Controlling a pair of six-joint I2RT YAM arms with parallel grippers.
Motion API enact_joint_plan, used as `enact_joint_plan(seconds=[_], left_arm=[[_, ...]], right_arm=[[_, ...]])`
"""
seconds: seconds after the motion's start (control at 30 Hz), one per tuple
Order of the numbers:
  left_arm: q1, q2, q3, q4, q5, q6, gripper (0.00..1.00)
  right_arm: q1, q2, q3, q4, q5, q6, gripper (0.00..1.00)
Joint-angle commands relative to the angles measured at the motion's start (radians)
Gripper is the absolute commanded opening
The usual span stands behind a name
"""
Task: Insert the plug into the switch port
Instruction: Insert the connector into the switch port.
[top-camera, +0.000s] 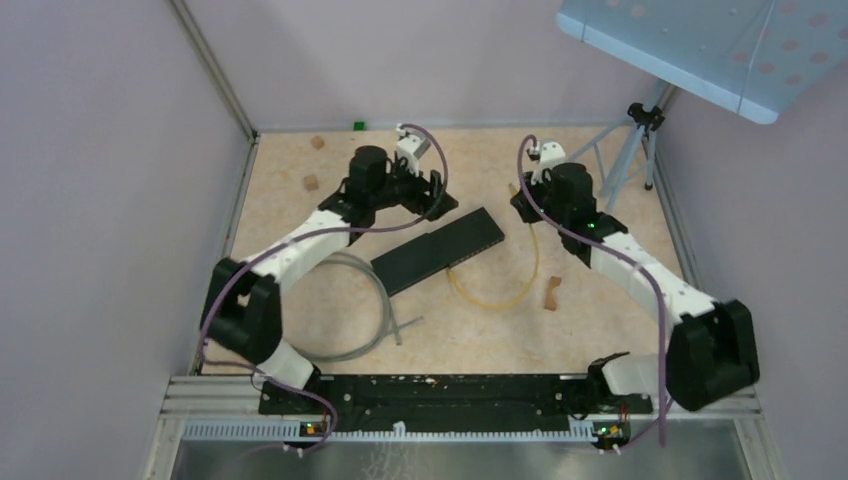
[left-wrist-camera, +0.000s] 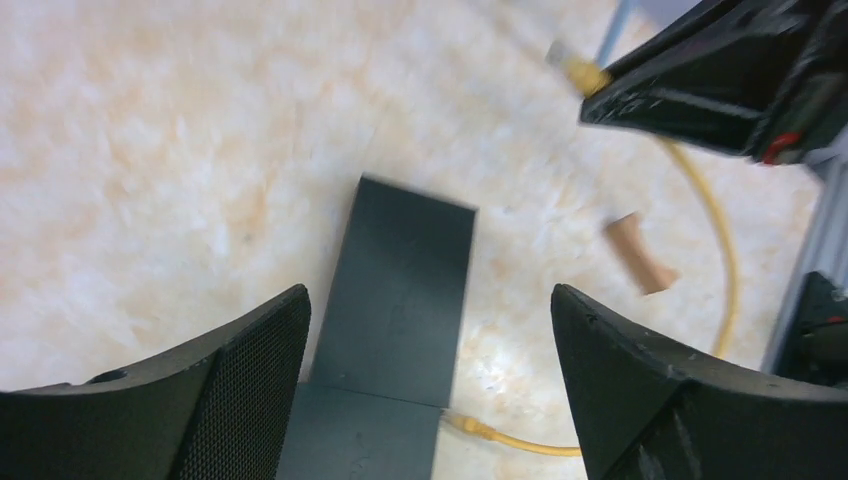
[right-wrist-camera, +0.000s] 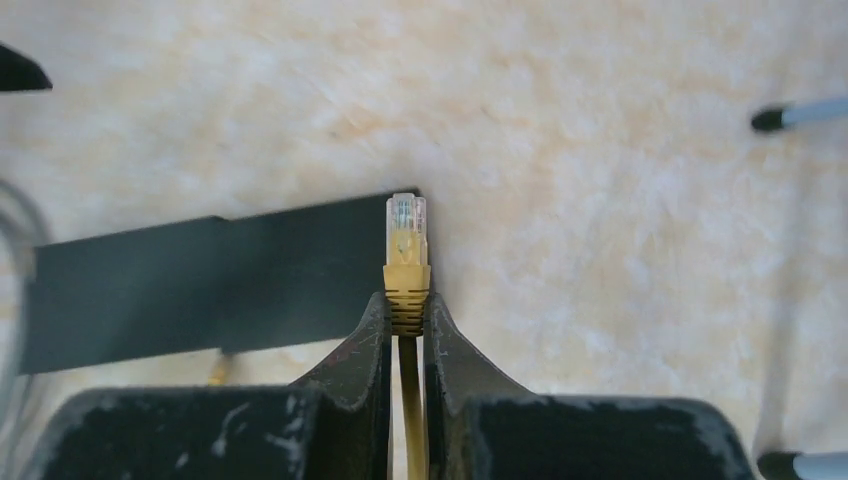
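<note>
Right tool (right-wrist-camera: 405, 312) is pinched narrow on the yellow cable (right-wrist-camera: 407, 400) right behind the plug (right-wrist-camera: 405, 235). Plug sticks out fwd past the tips, up off the desk (top-camera: 275, 170). From the right wrist cam it's just at the end corner of the black switch (right-wrist-camera: 220, 280), not in a port afaict, and I can't tell if it's touching. Left tool (left-wrist-camera: 430, 295) is spread wide w/ nothing in it, hovering above the switch, box showing between the fingers (left-wrist-camera: 250, 360). Cable's other end meets the switch's long side and the rest loops on the desk. Small wood block (left-wrist-camera: 640, 265) near the loop, grey cable (top-camera: 375, 310) curled by the left arm.
</note>
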Motion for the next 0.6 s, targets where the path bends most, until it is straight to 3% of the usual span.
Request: enact_joint_plan(seconds=[0.0, 0.17, 0.23, 0.43, 0.57], left_arm=[[0.000, -0.331, -0.114, 0.143, 0.017, -0.011, 0.95], [-0.016, -0.629, -0.302, 0.374, 0.329, 0.024, 0.97], [-0.045, -0.709, -0.340, 0.417, 0.387, 0.019, 0.96], [-0.251, -0.782, -0.307, 0.286, 0.364, 0.115, 0.90], [-0.398, -0.775, -0.300, 0.291, 0.249, 0.148, 0.85]], right_arm=[[0.003, -0.259, -0.105, 0.180, -0.242, -0.041, 0.00], [0.005, -0.440, -0.143, 0.301, -0.661, -0.094, 0.00], [0.006, -0.497, -0.166, 0.388, -0.822, -0.077, 0.00], [0.065, -0.600, -0.245, 0.651, -1.012, 0.006, 0.00], [0.192, -0.635, -0.243, 0.548, -0.996, -0.188, 0.00]])
